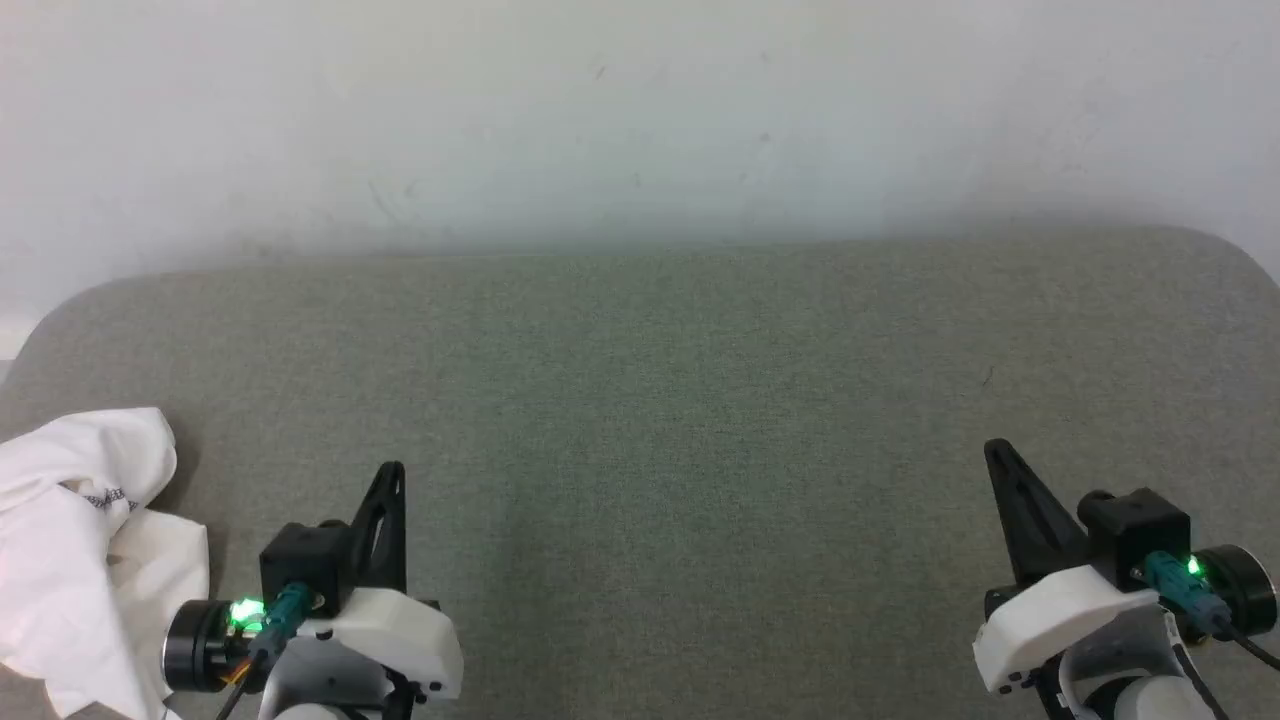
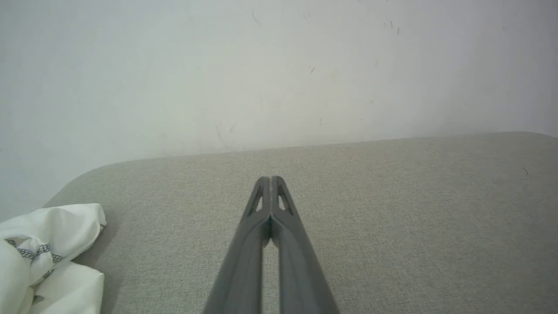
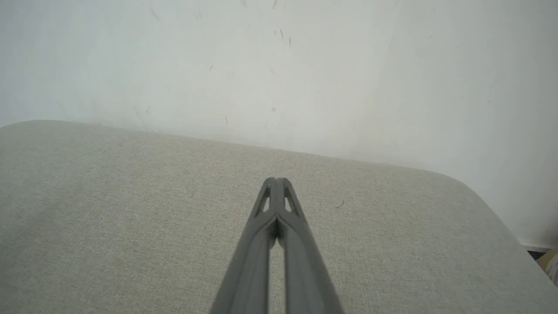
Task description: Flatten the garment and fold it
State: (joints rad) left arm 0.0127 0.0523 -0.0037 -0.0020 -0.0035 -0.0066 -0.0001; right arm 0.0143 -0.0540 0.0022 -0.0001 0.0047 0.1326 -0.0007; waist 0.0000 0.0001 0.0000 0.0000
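The garment [image 1: 80, 550] is a crumpled white heap with a dark zigzag seam, lying at the lower left of the grey-green padded surface [image 1: 680, 400] in the head view. In the left wrist view the garment [image 2: 48, 261] shows at the bottom left corner. My left gripper [image 1: 392, 472] is shut and holds nothing, a short way to the right of the heap and apart from it; its tips [image 2: 271, 179] meet above bare fabric. At the lower right my right gripper [image 1: 993, 447] is also shut and bare, with its tips [image 3: 276, 179] pressed together far from the garment.
A white wall [image 1: 640, 120] rises right behind the padded surface. The surface has rounded far corners at left [image 1: 70, 310] and right [image 1: 1240, 250]. Bare padding stretches between the two grippers. A sliver of floor [image 3: 545, 257] shows past the right edge.
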